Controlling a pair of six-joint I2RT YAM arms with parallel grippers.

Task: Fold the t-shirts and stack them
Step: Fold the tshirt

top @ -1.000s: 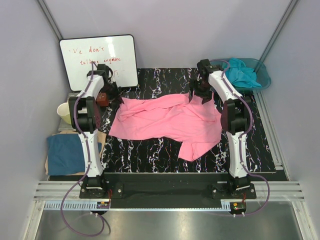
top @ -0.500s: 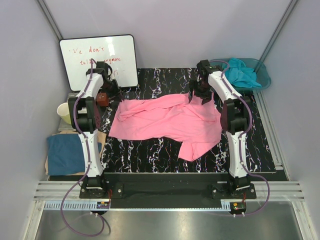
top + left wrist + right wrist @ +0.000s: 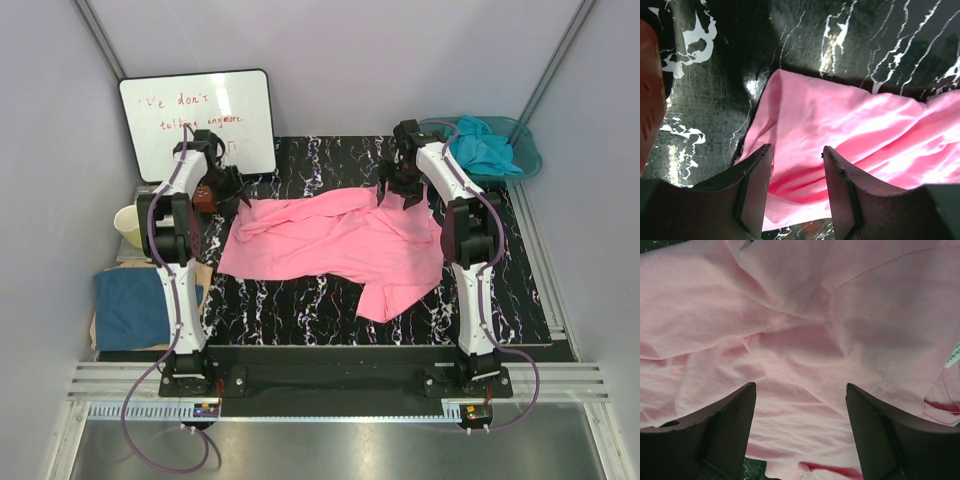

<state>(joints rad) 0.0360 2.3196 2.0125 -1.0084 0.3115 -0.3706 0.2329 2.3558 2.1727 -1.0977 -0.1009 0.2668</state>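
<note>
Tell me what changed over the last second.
The left gripper opened its fingers over the pink t-shirt's far left corner, which lies loose on the table; the arm barely shifted. The right gripper, open above the shirt, the turquoise t-shirt in the basin and the whiteboard stayed put.

The left arm (image 3: 178, 262) and right arm (image 3: 470, 255) are white-shelled with black joints. Purple cables (image 3: 123, 425) loop beside the aluminium rail (image 3: 330, 410). Fingers (image 3: 754, 192) dark grey.
</note>
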